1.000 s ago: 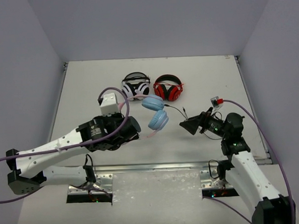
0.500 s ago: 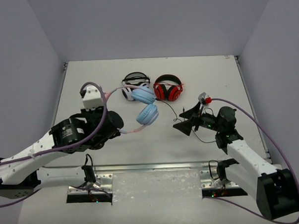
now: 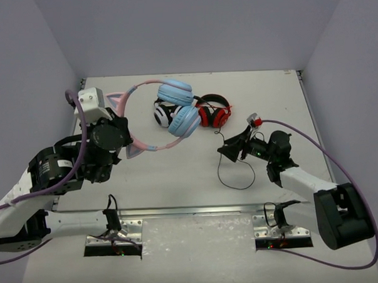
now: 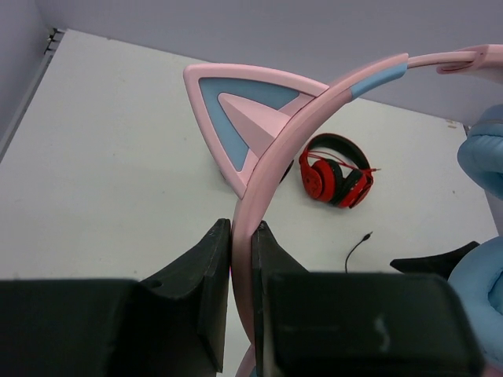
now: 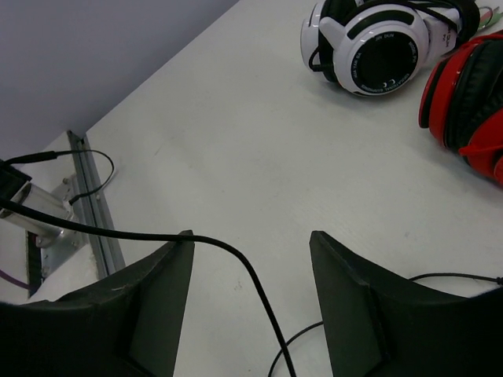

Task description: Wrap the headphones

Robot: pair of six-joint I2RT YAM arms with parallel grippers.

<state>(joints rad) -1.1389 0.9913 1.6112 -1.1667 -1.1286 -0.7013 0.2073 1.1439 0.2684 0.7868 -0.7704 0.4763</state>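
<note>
We see a white table [image 3: 178, 173] with tall grey walls around its far and side borders. Toward its far middle, two pairs of headphones lie on it side by side and touching: the white-and-black headphones [image 3: 161, 111] on the left and the red-and-black headphones [image 3: 216, 114] on the right. Nearer to us and further right, a loop of thin black cable [image 3: 238, 187] rests on the bare surface, well apart from both pairs.

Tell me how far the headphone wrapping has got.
Done: the left pincer is shut on the pink headband, holding the headphones off the table. In hand: the right pincer stands open with the black cable running through it, not gripped. Left: all the winding; the cable lies in a loose loop on the table.
</note>
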